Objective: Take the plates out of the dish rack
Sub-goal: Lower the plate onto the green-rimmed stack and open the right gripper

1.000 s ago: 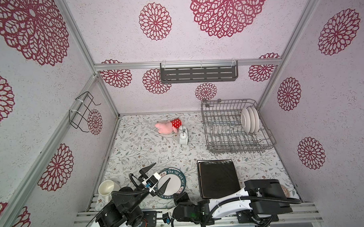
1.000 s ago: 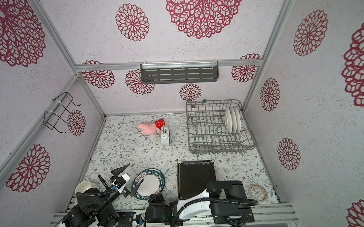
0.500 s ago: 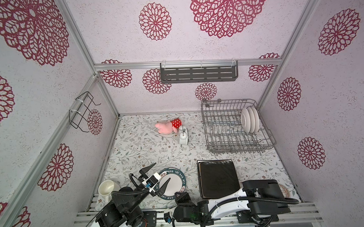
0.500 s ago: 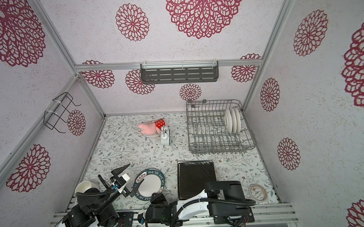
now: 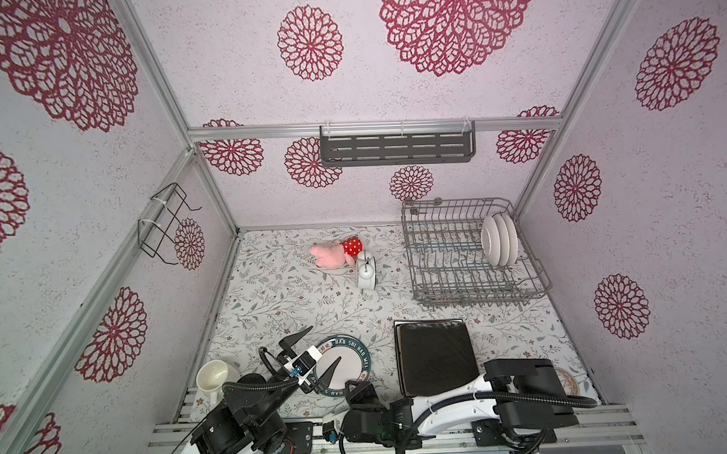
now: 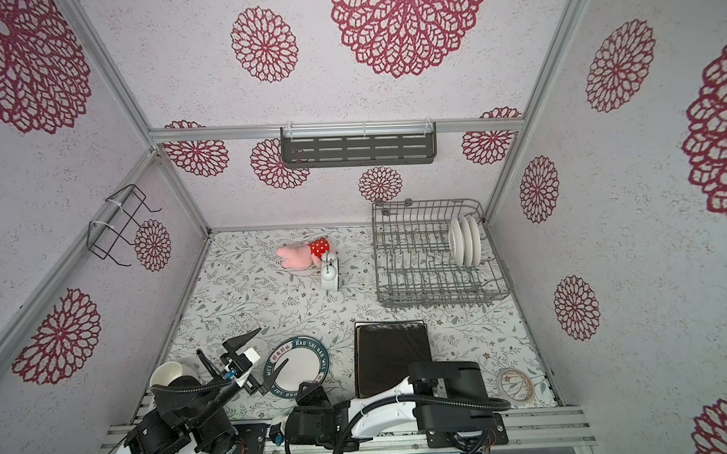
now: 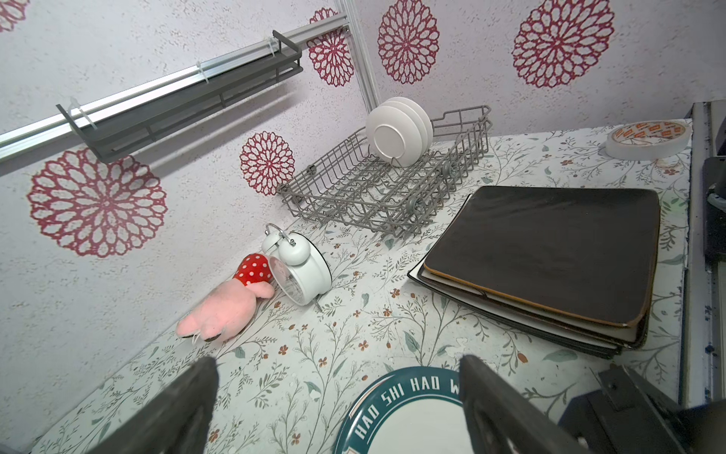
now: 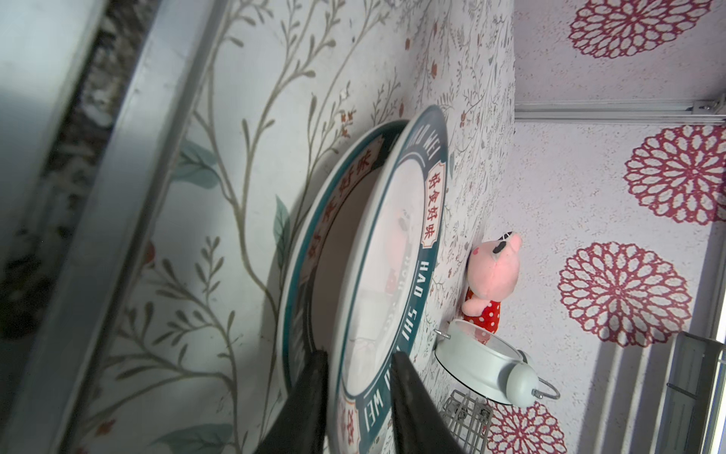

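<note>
The grey wire dish rack (image 5: pixel 450 270) (image 6: pixel 421 271) (image 7: pixel 373 188) stands at the back right with three white round plates (image 5: pixel 497 240) (image 6: pixel 464 241) (image 7: pixel 396 131) upright at its right end. Near the front lie a stack of dark square plates (image 5: pixel 435 356) (image 7: pixel 550 251) and two stacked teal-rimmed round plates (image 5: pixel 343 364) (image 8: pixel 389 255). My right gripper (image 5: pixel 353 388) (image 8: pixel 359 355) straddles the top round plate's near rim, jaws parted with a gap. My left gripper (image 5: pixel 325 343) (image 7: pixel 338 359) hangs wide open and empty over that stack's left edge.
A white mug (image 5: pixel 213 376) sits at the front left. A white alarm clock (image 5: pixel 366 271) and a pink plush (image 5: pixel 333 254) lie at mid back. A tape roll (image 6: pixel 515 387) is at the front right. A grey shelf (image 5: pixel 396 148) and a wire holder (image 5: pixel 162 226) hang on the walls.
My right gripper's jaws have loosened around the round plate's rim, and its wrist has shifted slightly. The left arm has not moved.
</note>
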`<action>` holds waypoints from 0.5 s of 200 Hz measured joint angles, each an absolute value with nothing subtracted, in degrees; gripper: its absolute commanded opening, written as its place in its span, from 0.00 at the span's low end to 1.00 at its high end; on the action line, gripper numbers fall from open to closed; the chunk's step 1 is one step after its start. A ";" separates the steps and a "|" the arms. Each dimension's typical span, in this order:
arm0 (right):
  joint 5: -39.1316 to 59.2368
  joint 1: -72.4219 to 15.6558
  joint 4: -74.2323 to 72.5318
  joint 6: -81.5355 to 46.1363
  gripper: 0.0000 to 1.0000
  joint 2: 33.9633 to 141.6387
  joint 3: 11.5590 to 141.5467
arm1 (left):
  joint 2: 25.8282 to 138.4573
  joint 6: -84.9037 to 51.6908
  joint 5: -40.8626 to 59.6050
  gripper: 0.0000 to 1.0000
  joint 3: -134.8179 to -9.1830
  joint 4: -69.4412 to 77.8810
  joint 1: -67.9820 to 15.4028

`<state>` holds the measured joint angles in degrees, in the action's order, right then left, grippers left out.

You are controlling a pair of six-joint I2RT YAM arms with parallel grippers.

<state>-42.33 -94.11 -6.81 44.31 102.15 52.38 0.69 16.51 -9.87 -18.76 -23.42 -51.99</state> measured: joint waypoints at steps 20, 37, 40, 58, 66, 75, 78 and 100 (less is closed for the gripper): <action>-42.30 -94.00 -5.85 43.92 0.30 102.15 52.40 | 0.69 16.49 -9.69 0.97 -18.76 -23.46 -51.99; -42.33 -93.80 -4.82 43.86 0.30 102.15 52.40 | 0.69 16.51 -9.65 0.97 -18.76 -23.46 -51.99; -42.33 -93.76 -4.69 43.83 0.30 102.15 52.40 | 0.69 16.49 -9.65 0.97 -18.76 -23.46 -52.01; -42.35 -93.45 -3.88 43.75 0.31 102.15 52.40 | 0.69 16.51 -9.63 0.97 -18.76 -23.46 -52.01; -42.33 -93.27 -3.40 43.62 0.31 102.15 52.49 | 0.69 16.51 -9.63 0.97 -18.76 -23.46 -52.01; -42.33 -93.14 -2.83 43.44 0.31 102.15 52.64 | 0.69 16.51 -9.63 0.97 -18.76 -23.46 -52.03; -42.33 -93.10 -2.63 43.42 0.31 102.15 52.71 | 0.69 16.49 -9.63 0.97 -18.76 -23.46 -52.03; -42.28 -92.82 -1.26 42.92 0.32 102.15 53.25 | 0.69 16.51 -9.63 0.97 -18.76 -23.46 -52.03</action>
